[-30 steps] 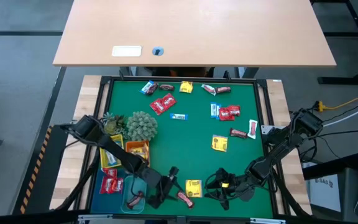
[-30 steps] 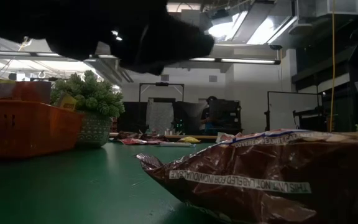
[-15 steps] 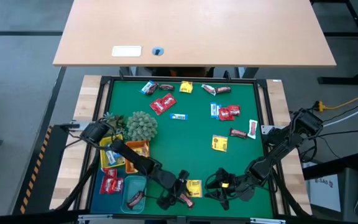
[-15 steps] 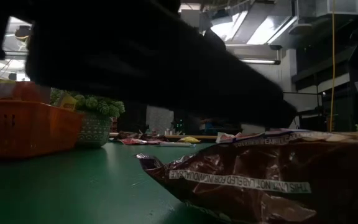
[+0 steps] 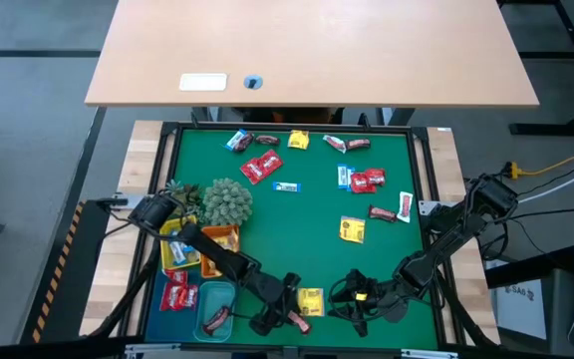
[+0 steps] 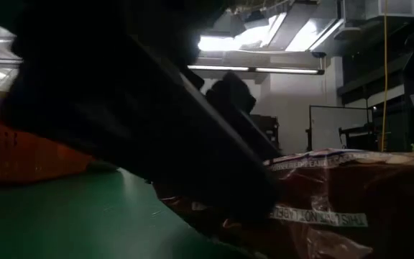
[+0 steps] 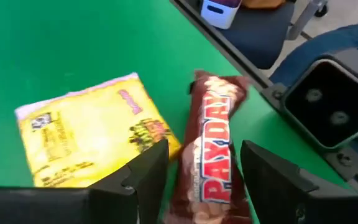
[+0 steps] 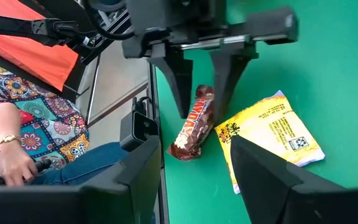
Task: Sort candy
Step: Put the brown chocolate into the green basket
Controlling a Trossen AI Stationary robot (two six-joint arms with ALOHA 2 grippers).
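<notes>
Left wrist view: the open left pincer (image 7: 201, 165) straddles the dark brown PayDay bar (image 7: 213, 158) near the bench's front edge; its long axis runs between the fingers.

At the mat's (image 5: 307, 229) near edge, the PayDay bar (image 5: 297, 319) lies between the open fingers of the left gripper (image 5: 289, 317), with a square packet (image 5: 311, 300) just right of it. The right gripper (image 5: 352, 299) rests further right. Trays (image 5: 189, 261) sit left, near the plant ball (image 5: 226, 201).
</notes>
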